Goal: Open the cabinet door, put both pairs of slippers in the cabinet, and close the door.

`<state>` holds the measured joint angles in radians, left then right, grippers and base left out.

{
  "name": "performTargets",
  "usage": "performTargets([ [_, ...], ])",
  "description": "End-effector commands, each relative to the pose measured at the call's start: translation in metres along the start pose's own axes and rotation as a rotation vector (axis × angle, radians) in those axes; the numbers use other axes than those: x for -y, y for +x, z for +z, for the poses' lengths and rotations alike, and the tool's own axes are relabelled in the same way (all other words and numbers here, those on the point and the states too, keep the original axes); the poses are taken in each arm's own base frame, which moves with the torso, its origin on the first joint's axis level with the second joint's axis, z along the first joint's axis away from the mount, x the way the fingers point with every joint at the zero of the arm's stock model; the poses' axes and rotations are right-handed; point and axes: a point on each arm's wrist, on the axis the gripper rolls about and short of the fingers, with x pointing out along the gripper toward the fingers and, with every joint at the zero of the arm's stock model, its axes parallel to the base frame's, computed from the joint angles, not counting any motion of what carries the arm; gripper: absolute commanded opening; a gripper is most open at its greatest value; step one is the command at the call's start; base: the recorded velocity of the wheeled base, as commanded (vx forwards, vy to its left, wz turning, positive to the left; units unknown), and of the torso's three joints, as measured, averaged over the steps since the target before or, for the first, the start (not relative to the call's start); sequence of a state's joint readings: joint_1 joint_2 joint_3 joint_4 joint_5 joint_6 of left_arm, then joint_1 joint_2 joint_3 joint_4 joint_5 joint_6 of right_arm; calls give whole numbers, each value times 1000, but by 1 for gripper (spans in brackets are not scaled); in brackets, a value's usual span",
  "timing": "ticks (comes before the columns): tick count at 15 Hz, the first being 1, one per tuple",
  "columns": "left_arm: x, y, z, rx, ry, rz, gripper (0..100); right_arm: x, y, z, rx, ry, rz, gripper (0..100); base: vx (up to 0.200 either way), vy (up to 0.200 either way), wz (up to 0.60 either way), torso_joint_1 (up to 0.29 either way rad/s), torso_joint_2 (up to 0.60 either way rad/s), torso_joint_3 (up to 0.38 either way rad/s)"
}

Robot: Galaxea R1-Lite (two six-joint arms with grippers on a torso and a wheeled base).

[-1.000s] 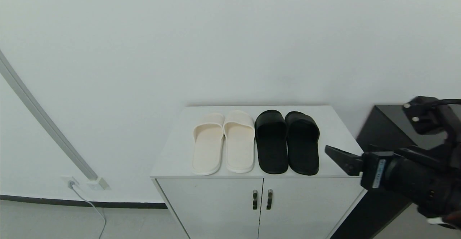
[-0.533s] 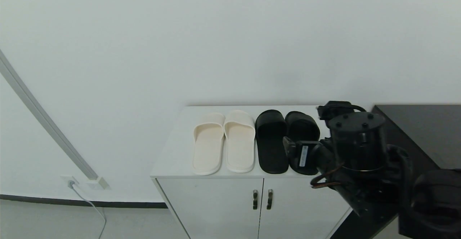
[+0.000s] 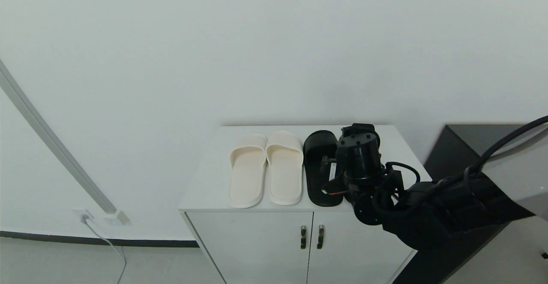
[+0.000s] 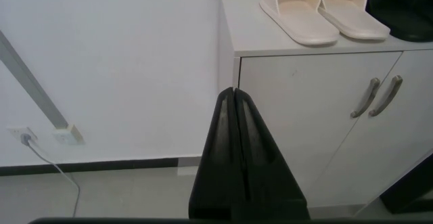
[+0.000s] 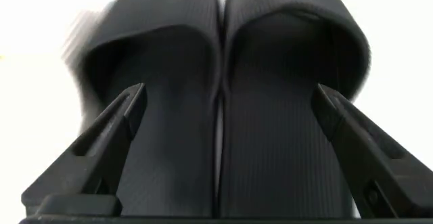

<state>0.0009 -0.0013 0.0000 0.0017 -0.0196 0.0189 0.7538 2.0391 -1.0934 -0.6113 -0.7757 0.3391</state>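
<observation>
Flanking black slippers (image 5: pixel 270 116), right pincer (image 5: pixel 229 88) spread wide (cabinet doors (image 3: pixel 257 241) shut below).

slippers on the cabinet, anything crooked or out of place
Nothing stands out. The white slippers and black slippers lie in pairs, side by side on the cabinet, toes toward the wall. Both doors are shut, and the right tool is open over the black pair.

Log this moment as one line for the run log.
cabinet doors: shut | white slippers, black slippers: on cabinet top | right gripper: open over black slippers | left gripper: shut, empty
</observation>
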Motion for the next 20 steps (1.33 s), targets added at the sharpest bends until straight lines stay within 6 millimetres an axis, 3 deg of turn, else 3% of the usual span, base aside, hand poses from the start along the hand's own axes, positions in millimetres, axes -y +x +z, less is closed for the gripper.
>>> performTargets([
  [1, 0, 0, 0, -1, 1, 0, 0, -1, 20, -10, -13, -17, -30, 100, 0, 0, 0, 0, 0, 0],
  [7, 0, 0, 0, -1, -1, 0, 0, -3, 50, 1, 16, -46, -15, 100, 0, 0, 0, 0, 0, 0],
  [13, 0, 0, 0, 0, -1, 0, 0, -2, 83, -5, 79, -73, -37, 100, 0, 0, 0, 0, 0, 0],
  [14, 0, 0, 0, -1, -1, 0, 0, -2, 85, -5, 90, -80, -38, 0, 0, 0, 0, 0, 0, 0],
  [18, 0, 0, 0, -1, -1, 0, 0, -3, 78, 7, 116, -64, -32, 0, 0, 0, 0, 0, 0, 0],
  [20, 0, 0, 0, -1, -2, 0, 0, -2, 65, 23, 143, -44, -21, 0, 0, 0, 0, 0, 0, 0],
])
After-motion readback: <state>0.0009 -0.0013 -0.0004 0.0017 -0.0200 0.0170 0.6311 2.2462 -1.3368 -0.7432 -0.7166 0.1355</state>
